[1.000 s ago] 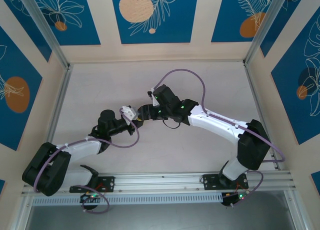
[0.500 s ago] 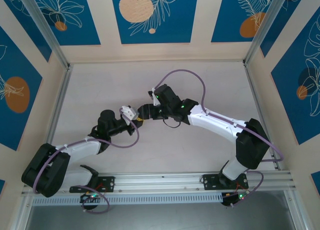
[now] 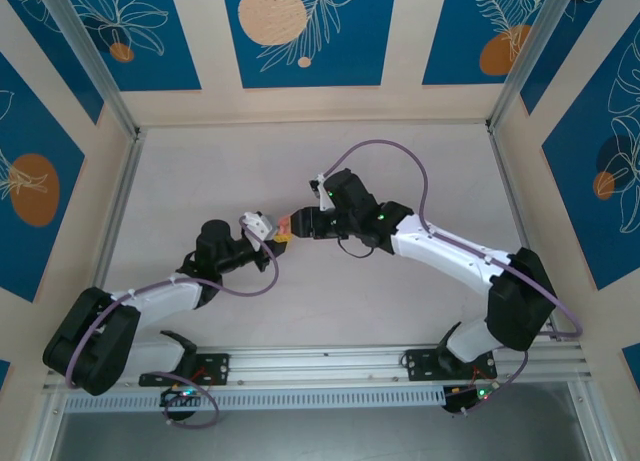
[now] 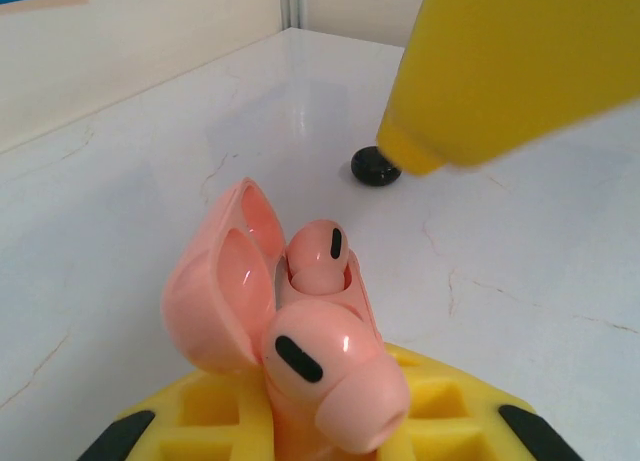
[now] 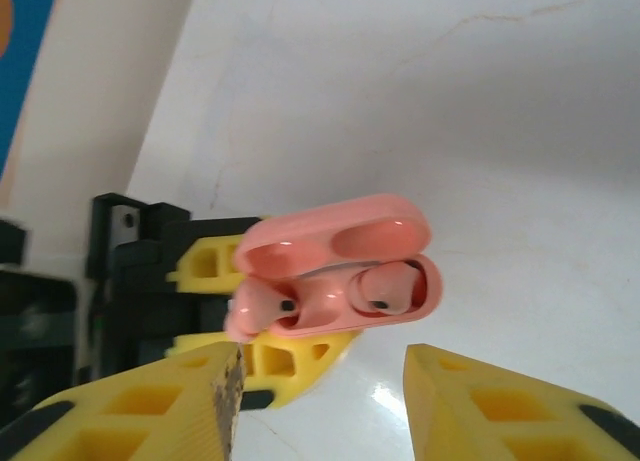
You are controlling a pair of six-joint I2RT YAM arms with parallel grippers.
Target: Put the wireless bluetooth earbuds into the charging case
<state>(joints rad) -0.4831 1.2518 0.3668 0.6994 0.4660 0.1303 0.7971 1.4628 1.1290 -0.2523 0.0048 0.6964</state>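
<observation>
My left gripper (image 4: 312,433) is shut on the open pink charging case (image 4: 300,311), with its lid (image 4: 212,293) swung back to the left. One pale pink earbud (image 4: 318,253) sits in the far slot. A second pink earbud (image 4: 335,369) sticks out of the near slot at a tilt. In the right wrist view the case (image 5: 340,243) is just ahead of my open right gripper (image 5: 322,386), the loose earbud (image 5: 256,307) over its left finger. From above, the left gripper (image 3: 266,228) and the right gripper (image 3: 293,227) meet at mid-table.
A small black rounded tip of my right gripper shows above the white table (image 4: 520,251) beyond the case, partly behind my right yellow finger (image 4: 500,71). Blue and cream walls (image 3: 300,41) enclose the table on three sides.
The right arm has shifted to the right and its gripper has drawn back a little from the case. The left arm has held still.
</observation>
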